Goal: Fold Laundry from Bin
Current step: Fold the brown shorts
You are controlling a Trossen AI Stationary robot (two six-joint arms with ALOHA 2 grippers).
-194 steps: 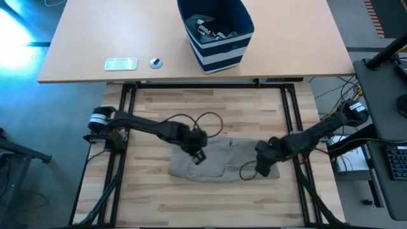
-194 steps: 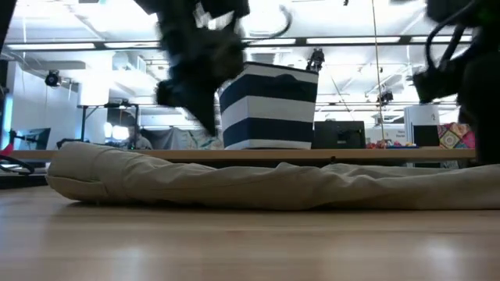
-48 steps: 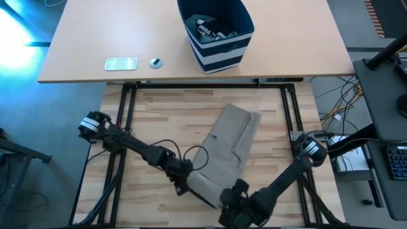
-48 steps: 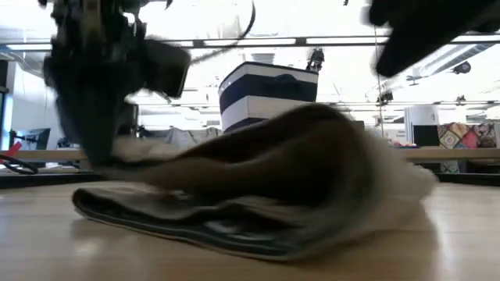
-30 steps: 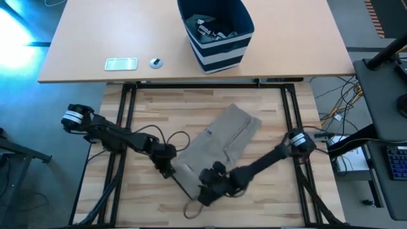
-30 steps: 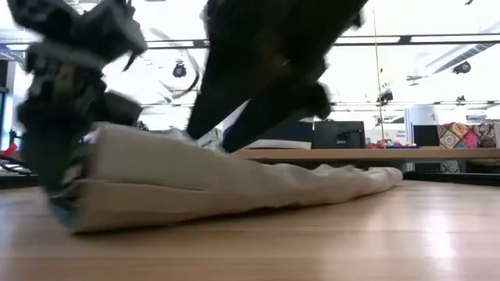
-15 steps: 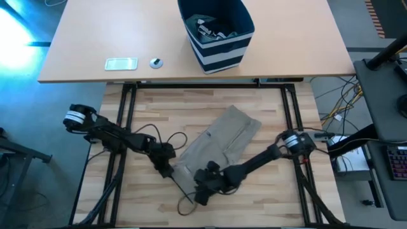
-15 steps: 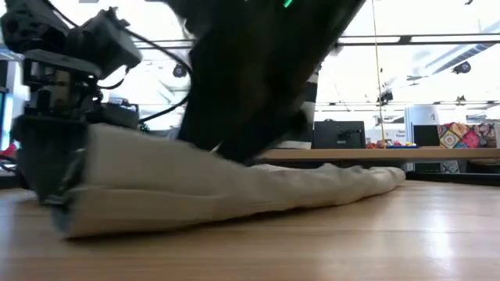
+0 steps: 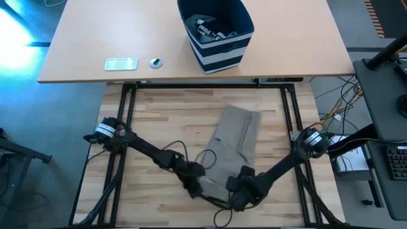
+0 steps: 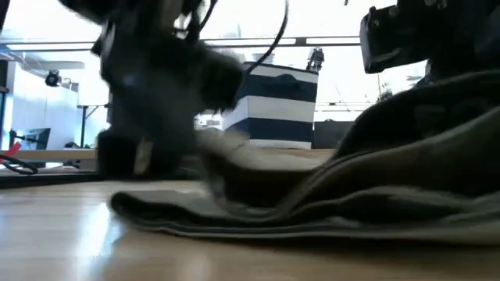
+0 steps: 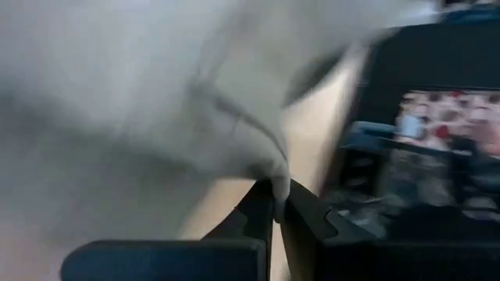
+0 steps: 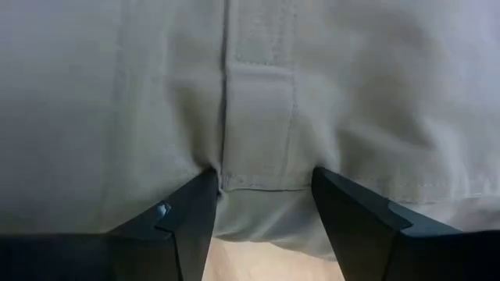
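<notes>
High view puts the beige garment [image 9: 234,141] on the slatted wooden counter [image 9: 159,121], its long axis running from the near edge up toward the far side, where the bin [image 9: 216,33] stands well apart on the lighter desk [image 9: 82,44] with the rest of the laundry inside. Both arms meet at the garment's near end. The left claw [image 9: 193,186] sits at the near-left corner, pressed together on a thin fold of the cloth; its own wrist view shows the fabric edge nipped between its fingertips [image 11: 272,204]. The right claw [image 9: 240,189] is at the near-right corner, half open with a band of the hem lying between its fingers [image 12: 191,207], not yet gripping it. From here the whole length of the garment stretches away from both claws, so any fold likely carries the near end over toward the far one
</notes>
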